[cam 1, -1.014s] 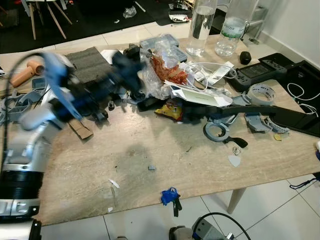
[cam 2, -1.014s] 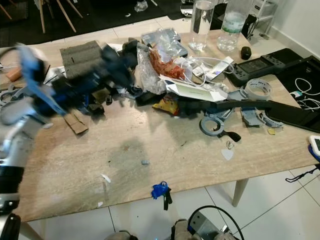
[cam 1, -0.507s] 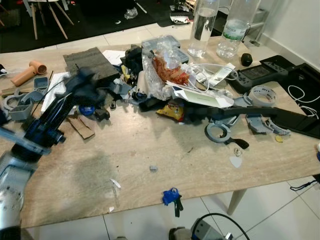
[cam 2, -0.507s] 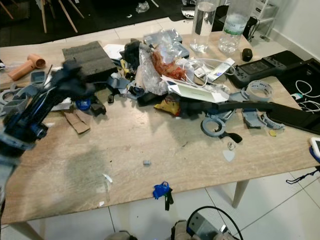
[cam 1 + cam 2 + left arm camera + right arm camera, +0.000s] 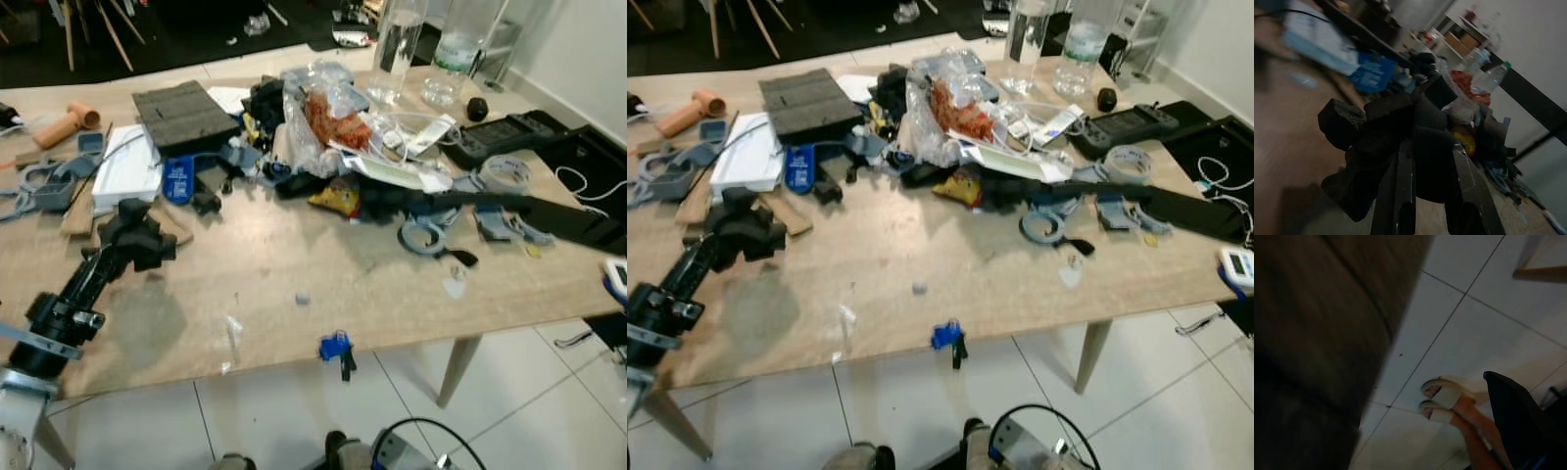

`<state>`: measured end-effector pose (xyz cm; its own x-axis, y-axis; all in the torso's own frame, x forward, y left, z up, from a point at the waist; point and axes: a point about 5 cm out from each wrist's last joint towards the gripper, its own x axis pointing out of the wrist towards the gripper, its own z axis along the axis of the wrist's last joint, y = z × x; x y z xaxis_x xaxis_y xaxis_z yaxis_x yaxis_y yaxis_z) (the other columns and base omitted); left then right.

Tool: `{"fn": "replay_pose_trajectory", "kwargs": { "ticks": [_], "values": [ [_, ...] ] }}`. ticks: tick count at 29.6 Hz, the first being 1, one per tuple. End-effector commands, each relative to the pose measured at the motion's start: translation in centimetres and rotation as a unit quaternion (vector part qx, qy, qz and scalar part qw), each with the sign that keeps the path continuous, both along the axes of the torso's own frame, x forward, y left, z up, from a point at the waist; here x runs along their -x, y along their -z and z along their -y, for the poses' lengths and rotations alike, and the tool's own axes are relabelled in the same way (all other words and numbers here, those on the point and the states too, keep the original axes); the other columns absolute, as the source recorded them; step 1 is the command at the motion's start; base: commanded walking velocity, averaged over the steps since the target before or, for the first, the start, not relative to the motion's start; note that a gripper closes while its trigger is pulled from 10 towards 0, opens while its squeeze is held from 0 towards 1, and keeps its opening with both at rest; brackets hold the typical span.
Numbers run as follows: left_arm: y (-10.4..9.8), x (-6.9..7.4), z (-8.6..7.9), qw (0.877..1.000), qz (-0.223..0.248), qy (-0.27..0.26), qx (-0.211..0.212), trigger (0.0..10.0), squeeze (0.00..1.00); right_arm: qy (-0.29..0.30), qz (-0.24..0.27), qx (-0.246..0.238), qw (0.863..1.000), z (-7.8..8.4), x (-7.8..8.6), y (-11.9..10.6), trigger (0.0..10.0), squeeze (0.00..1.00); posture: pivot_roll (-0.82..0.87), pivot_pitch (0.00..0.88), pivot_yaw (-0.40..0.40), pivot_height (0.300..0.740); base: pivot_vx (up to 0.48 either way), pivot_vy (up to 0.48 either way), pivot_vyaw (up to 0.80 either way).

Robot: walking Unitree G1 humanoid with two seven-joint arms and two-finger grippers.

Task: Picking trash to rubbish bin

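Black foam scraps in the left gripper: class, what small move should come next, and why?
Probably lift the left gripper clear of the wooden table: its fingers are clamped on the crumpled black foam scraps, low over the tabletop, and no rubbish bin is in sight.

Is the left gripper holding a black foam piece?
Yes, in the left wrist view the left gripper is shut on a black foam piece above the table.

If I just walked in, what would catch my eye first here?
Probably the heap of clutter on the wooden table, with a crinkled clear plastic bag at its far side. Next, the left gripper, stretched over the table's left part, gripping a black foam lump.
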<state>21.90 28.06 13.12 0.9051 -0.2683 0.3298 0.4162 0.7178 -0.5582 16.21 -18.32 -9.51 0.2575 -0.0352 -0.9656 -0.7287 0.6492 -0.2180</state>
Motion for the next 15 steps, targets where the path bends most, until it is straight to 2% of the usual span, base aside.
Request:
{"fn": "replay_pose_trajectory", "kwargs": {
  "ticks": [1, 11, 15],
  "values": [
    [0.8, 0.6, -0.2, 1.000, -0.010, -0.005, 0.000, 10.0, 0.00, -0.008, 0.003, -0.018, 1.000, -0.9, -0.1, 0.0, 10.0, 0.00, 0.07, 0.131, -0.013, 0.740, -0.458, 0.000, 0.00],
    [3.6, 1.1, -0.4, 0.998, -0.061, -0.016, 0.003, 10.0, 0.00, -0.013, 0.004, -0.015, 1.000, -0.8, -0.1, 0.0, 10.0, 0.00, 0.07, 0.122, -0.018, 0.740, -0.458, 0.000, 0.00],
    [6.1, 1.7, -1.0, 0.993, -0.108, -0.038, 0.011, 10.0, 0.00, -0.014, 0.004, -0.016, 1.000, -0.8, -0.1, 0.0, 10.0, 0.00, 0.07, 0.126, -0.012, 0.740, -0.457, 0.000, 0.00]
  ]
}}
